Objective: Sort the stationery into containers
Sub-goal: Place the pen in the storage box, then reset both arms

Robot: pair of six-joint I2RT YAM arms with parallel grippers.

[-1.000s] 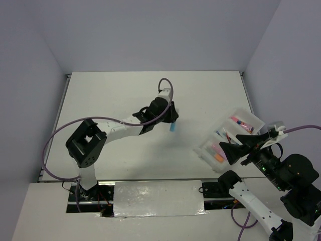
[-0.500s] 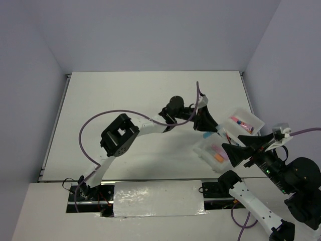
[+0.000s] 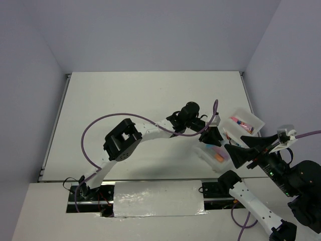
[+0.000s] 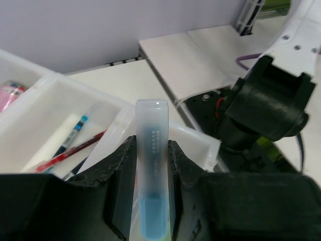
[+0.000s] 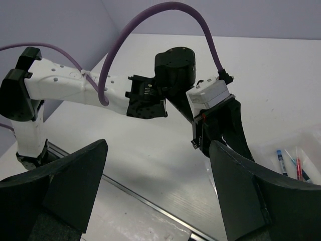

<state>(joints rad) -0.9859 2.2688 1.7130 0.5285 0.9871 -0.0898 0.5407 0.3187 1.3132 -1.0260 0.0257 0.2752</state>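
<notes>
Left pincer (image 4: 151, 148), gripping the blue highlighter (image 4: 152, 120), has moved over the tray (image 4: 90, 90).

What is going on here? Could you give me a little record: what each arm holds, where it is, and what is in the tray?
Left gripper: shut on the blue highlighter, held above the tray
Right gripper: open, holding nothing, near the tray
Middle compartment: a red pen and a blue pen
End compartment: something pink, too cut off to name
Compartment under the highlighter: cannot tell
</notes>
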